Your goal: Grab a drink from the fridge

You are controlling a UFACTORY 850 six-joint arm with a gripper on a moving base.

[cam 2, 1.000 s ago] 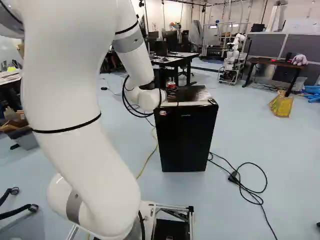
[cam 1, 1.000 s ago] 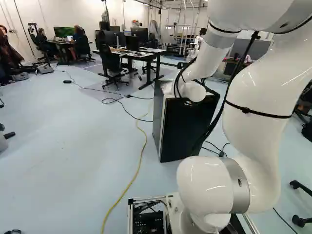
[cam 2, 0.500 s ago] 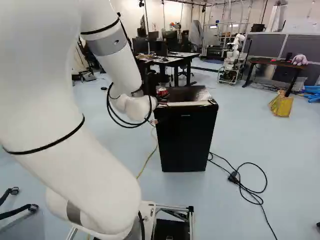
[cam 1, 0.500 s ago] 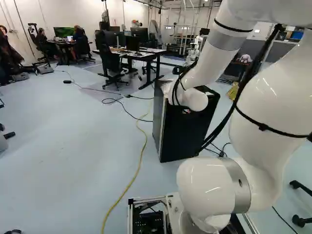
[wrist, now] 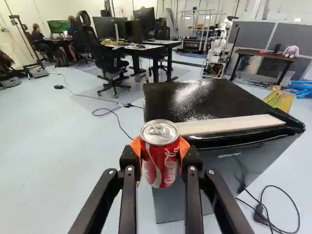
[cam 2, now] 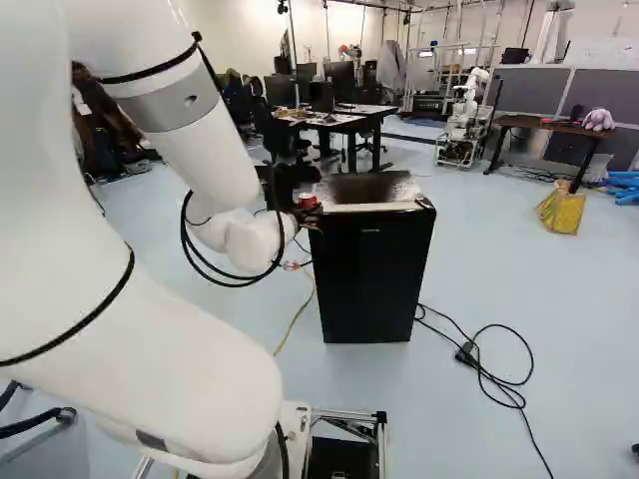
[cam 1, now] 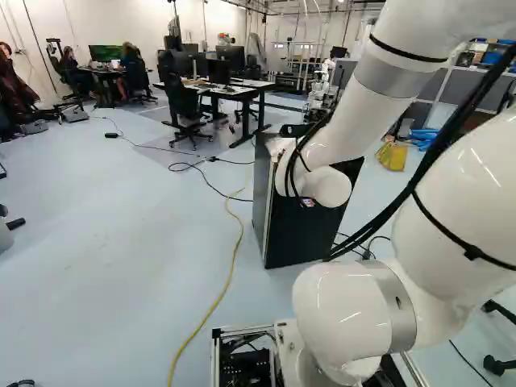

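Red drink can (wrist: pixel 161 170), upright, clasped by my end effector (wrist: pixel 159 146), orange pads (wrist: pixel 184 147) on opposite sides, near the fridge (cam 2: pixel 369 279). Probably full, hence weighty; thin-walled, dentable, possibly slick. I judge mid-body, under moderate, even pressure, the best hold.

Your gripper (cam 2: pixel 306 204): pointed ahead, slightly down | your fingers: parted, orange pads (wrist: pixel 184 148) pressing inward from two sides | your wrist joint (cam 2: pixel 256 240): just behind the gripper | your white arm (cam 1: pixel 379 97): bent, sloping down toward it
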